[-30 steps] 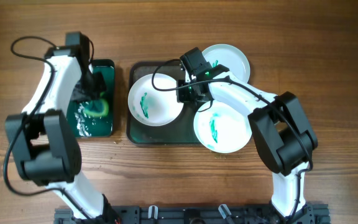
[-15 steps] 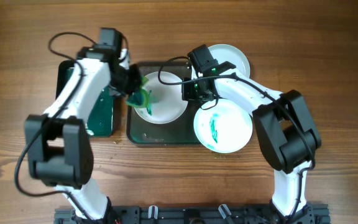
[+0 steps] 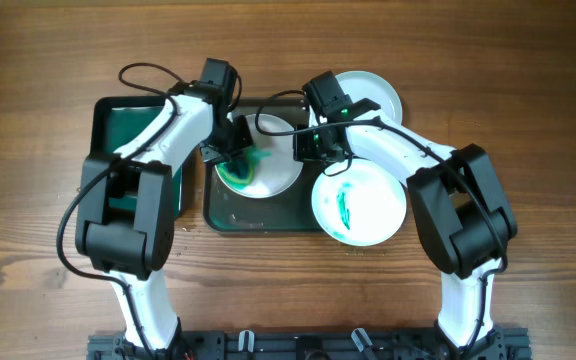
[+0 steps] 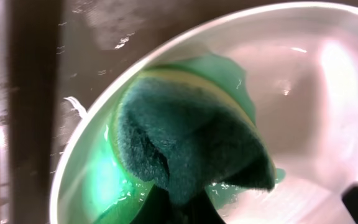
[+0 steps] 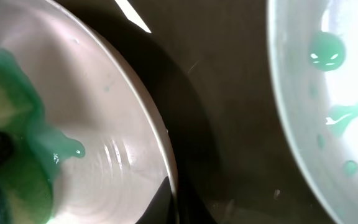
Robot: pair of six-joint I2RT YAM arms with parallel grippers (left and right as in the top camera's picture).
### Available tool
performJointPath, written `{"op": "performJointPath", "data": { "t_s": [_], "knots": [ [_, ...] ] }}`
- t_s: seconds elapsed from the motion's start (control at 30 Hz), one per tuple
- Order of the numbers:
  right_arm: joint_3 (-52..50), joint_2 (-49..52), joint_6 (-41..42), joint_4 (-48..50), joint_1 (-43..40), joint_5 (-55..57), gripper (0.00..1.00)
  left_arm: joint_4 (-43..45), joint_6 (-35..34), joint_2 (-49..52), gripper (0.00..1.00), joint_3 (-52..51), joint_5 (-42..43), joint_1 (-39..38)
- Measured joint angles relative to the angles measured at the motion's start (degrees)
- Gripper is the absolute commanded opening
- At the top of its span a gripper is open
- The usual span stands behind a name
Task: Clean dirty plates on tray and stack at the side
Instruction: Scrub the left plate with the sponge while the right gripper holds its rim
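The left jaws are closed tight on the sponge (image 4: 191,143), pressing it into the white plate (image 3: 280,170) directly beneath them, inside the tray (image 3: 230,215). The right jaws sit at that plate's opposite rim (whether they actually pinch it, I cannot tell). If they don't, a hard scrub could skid or tip the plate, slopping green suds over its rim or bumping the smeared plate (image 3: 360,205) just beside the right jaws.

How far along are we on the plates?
Nothing stacked yet. In hand: left tool scrubs the white plate on the tray with the sponge; right tool grips its rim. To do: the smeared plate, the rear plate, then stacking.
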Motion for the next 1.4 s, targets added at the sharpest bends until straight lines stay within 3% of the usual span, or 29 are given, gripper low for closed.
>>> {"op": "performJointPath", "data": {
  "t_s": [0.33,0.73,0.87,0.97,1.07,1.2,1.4],
  "knots": [
    [0.0,0.0,0.0,-0.15,-0.17,-0.33,0.04,4.35,1.03,0.92,0.04,0.0,10.51,-3.43],
    [0.59,2.12,0.42,0.5,-1.07,-9.62,0.04,-5.49,-6.16,0.81,0.04,1.22,-6.86,-0.52],
    [0.59,2.29,0.39,0.59,-1.44,-10.6,0.04,-5.44,0.83,0.81,0.04,1.2,-5.18,-0.72],
    [0.59,2.34,0.37,0.39,-1.79,-10.99,0.04,-5.73,12.72,0.81,0.04,1.18,1.46,-0.35],
    [0.59,2.34,0.17,0.24,-1.92,-11.02,0.04,-5.92,18.6,0.81,0.04,1.03,5.14,-0.5],
    [0.59,2.34,0.15,0.24,-1.92,-11.02,0.04,-6.05,19.54,0.81,0.04,1.11,2.99,-0.63],
    [0.59,2.45,0.22,0.46,-1.92,-11.26,0.04,-4.46,12.98,0.83,0.04,2.36,-11.13,-2.82]
  ]
}}
